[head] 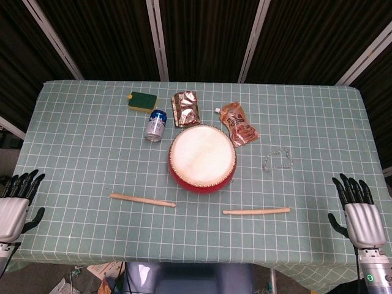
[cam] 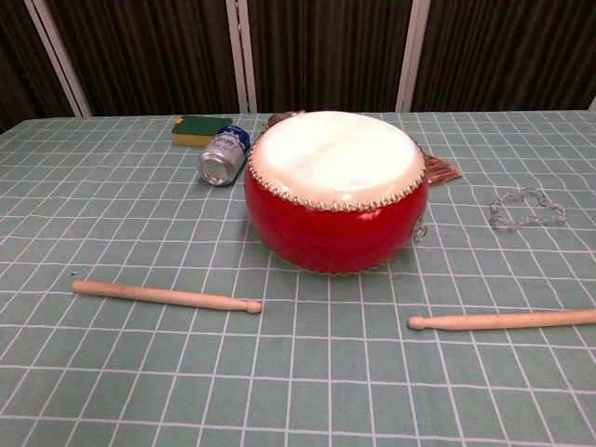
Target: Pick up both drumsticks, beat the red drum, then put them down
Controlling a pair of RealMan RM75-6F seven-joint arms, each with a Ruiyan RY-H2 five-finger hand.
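Even bright overhead light, soft short shadows, sharp focus, dark backdrop

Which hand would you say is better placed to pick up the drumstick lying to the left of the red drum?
The left hand, probably: it is open at the table's left edge, on the same side as that drumstick, while the right hand is beyond the drum.
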